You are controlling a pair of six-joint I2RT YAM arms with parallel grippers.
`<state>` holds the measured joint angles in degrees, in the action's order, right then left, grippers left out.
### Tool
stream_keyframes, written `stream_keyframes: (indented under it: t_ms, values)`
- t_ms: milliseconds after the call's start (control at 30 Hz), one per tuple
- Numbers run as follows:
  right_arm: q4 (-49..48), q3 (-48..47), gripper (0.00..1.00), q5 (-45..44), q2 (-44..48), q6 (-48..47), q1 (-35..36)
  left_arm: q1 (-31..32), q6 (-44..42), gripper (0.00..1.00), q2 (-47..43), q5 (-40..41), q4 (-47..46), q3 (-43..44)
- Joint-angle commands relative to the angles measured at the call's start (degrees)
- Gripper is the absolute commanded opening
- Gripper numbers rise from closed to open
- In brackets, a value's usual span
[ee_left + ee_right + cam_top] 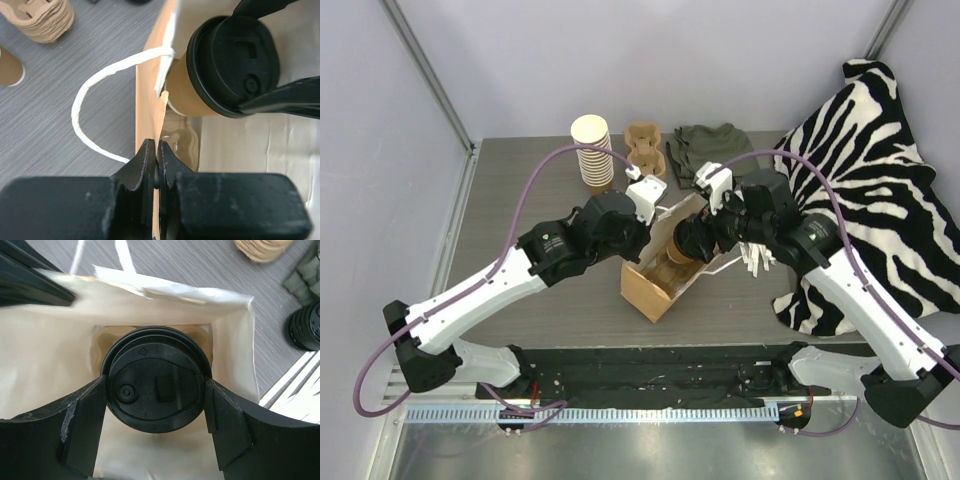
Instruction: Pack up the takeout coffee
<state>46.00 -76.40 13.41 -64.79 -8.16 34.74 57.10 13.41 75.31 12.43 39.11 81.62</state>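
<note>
**Item 1.** Takeout coffee (156, 390): small brown paper cup under a black plastic lid. Centre of the right wrist view, inside the mouth of item 2. Whether its base rests on anything I cannot make out.

**Item 2.** Tan paper carrier bag (650, 285) with white cord handles. Middle of the overhead view, on the grey wood-grain tabletop (520, 200).

**Item 3.** Right claw (156, 412): spread wide, pads pressed to both sides of the lid, clamped on the coffee.

**Item 4.** Left claw (156, 152): together, pinching the bag's side wall at the rim and holding the mouth open.

**Hazards.**
- A grip on the lid alone could pop it off and spill the drink.
- If the pinched wall slips or tears, the mouth would sag onto the cup.
- Released off-level, the cup may tip.
</note>
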Motion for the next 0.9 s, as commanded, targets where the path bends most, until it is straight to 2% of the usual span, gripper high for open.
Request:
stream_keyframes:
  t_ms: [0,133,467,700,867]
  values:
    - [-11.08,8.43,0.47,-3.74,7.73,-0.45,0.33,0.99,2.14,0.00,-3.15,0.85,-5.71,-1.82]
    - [-11.72,12.41,0.47,-4.26,9.69,-1.50,0.33,1.78,1.80,0.00,-4.20,-0.39,-7.03,-3.92]
    - [-11.81,17.77,0.48,-5.15,14.16,-4.05,0.41,8.20,-2.33,0.00,-6.14,3.21,-11.86,-7.53]
    - [-6.98,19.27,0.49,-4.36,19.08,-8.62,0.33,11.98,-3.83,0.00,-6.40,6.12,-13.10,-7.62]
    - [-5.13,19.62,0.49,-3.57,20.76,-10.90,0.33,12.16,-2.43,0.00,-6.05,6.12,-12.92,-7.18]
